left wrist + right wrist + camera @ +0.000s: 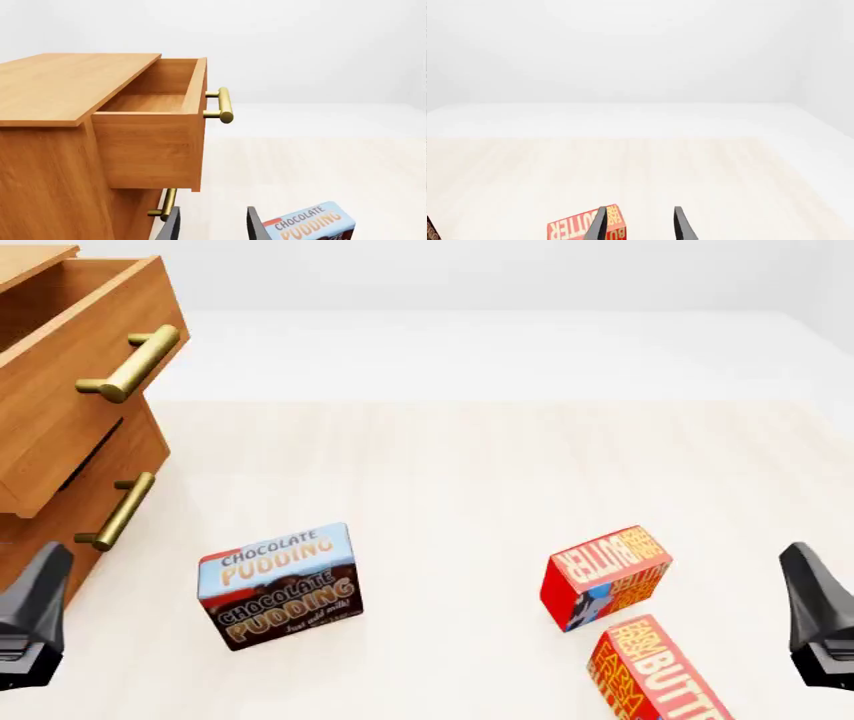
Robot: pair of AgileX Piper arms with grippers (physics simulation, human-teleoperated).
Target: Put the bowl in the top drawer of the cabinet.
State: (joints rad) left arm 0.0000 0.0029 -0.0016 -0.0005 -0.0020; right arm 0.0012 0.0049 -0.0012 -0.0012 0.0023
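Observation:
The bowl is out of view in every picture. The cabinet [114, 465] stands at the far left of the table. Its top drawer [74, 365] is pulled out, its brass handle [131, 364] pointing toward the table's middle. In the left wrist view, the part of the top drawer [150, 145] interior that shows holds nothing. My left gripper [212, 230] is open and empty, low beside the cabinet's front. My right gripper [640, 227] is also open and empty, near the table's right side.
A chocolate pudding box [280, 585] stands in front of the cabinet, near my left gripper. Two red butter boxes [607, 575] [661, 675] lie at the front right, one of them just past my right fingers. The lower drawer's handle [118, 510] sticks out beneath the open drawer.

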